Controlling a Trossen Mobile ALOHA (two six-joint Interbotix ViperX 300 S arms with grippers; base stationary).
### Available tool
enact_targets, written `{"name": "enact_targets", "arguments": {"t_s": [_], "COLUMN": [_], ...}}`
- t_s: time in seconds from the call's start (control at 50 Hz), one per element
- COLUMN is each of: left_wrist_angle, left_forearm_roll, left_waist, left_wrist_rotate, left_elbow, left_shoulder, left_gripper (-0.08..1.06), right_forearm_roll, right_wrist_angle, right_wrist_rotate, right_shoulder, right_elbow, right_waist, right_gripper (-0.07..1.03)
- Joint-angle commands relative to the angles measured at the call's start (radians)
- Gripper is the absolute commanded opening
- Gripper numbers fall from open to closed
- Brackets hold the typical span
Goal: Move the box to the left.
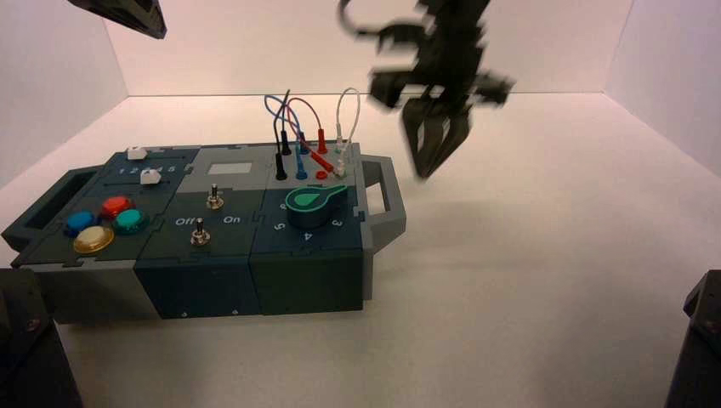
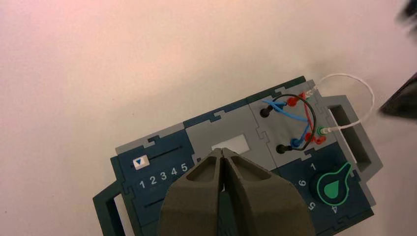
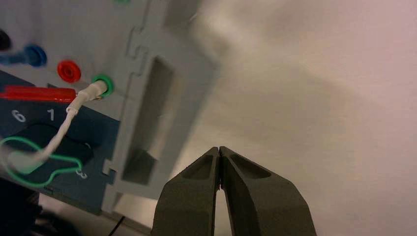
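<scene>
The left hand is held high above the box, over its left rear part; its fingers are pressed together at the tips with nothing between them. In the high view only a dark part of that arm is seen at the upper left corner. The box is set on the white table, in the left half of the scene, slightly turned. From its left end to its right end are found a dark side handle, four round buttons in blue, red, green and yellow, two toggle switches between "Off" and "On", a green dial, and behind it coloured wires plugged into sockets. A grey side handle closes the right end. The right hand is low down, close to the table top, just beside that grey handle, apart from it, its fingers closed together on nothing.
</scene>
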Motion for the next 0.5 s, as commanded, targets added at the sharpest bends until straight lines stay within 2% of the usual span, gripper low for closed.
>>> {"name": "enact_targets", "arguments": {"t_s": [0.02, 0.24, 0.34, 0.5], "left_wrist_angle": [-0.017, -0.044, -0.06, -0.071], "left_forearm_roll": [0.003, 0.002, 0.002, 0.002], "left_waist": [0.0, 0.002, 0.002, 0.002], "left_wrist_rotate": [-0.002, -0.002, 0.002, 0.002], "left_elbow": [-0.009, 0.005, 0.009, 0.011], "left_shoulder": [-0.003, -0.006, -0.009, -0.017], "left_gripper": [-0.03, -0.03, -0.03, -0.03], "right_forearm_roll": [-0.029, -0.032, -0.032, -0.034], "right_wrist_angle": [-0.005, -0.038, -0.052, -0.077], "right_wrist_rotate": [0.008, -0.015, -0.032, -0.04], "right_shoulder": [-0.152, -0.382, -0.428, -0.443], "right_elbow": [0.009, 0.075, 0.103, 0.143], "right_waist": [-0.018, -0.005, -0.005, -0.005], "right_gripper": [-0.02, -0.02, -0.02, -0.02]}}
